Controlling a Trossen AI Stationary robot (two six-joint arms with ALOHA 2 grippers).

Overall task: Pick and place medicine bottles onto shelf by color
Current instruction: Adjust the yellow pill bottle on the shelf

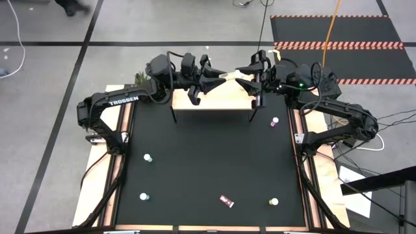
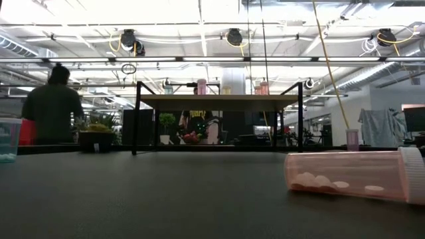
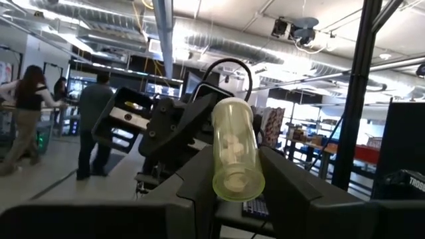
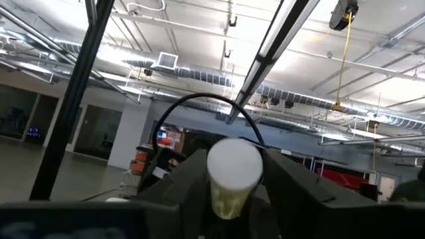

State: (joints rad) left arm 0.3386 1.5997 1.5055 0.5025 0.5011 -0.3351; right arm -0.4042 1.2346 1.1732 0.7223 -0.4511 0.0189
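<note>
Both grippers meet above the light wooden shelf (image 1: 214, 101) (image 2: 219, 99) at the table's far edge. A pale yellow medicine bottle (image 1: 227, 76) (image 3: 234, 149) lies level between them. My left gripper (image 1: 213, 79) (image 3: 238, 189) is shut on its base end, my right gripper (image 1: 246, 79) (image 4: 234, 182) on its white-capped end. Other bottles stand on the black mat (image 1: 147, 157) (image 1: 143, 196) (image 1: 274, 202) (image 1: 275, 121). A pink bottle (image 1: 226, 201) (image 2: 352, 174) lies on its side. Several bottles (image 2: 201, 86) (image 2: 263, 87) stand on the shelf top. My left gripper pinches the yellow bottle's base end (image 3: 238, 179) between its two fingers (image 3: 199, 182), coming level from the table's left and lying along the bottle. The bottle is lifted clear above the shelf. My right gripper pinches the same bottle at its white cap end (image 4: 234, 166) between its fingers (image 4: 282, 186), coming level from the table's right.
A small potted plant (image 1: 140, 78) (image 2: 96, 129) stands left of the shelf. The shelf stands on thin dark legs (image 1: 174, 116). Wooden rails (image 1: 117, 162) border the mat. People (image 2: 53, 103) stand in the room beyond the table.
</note>
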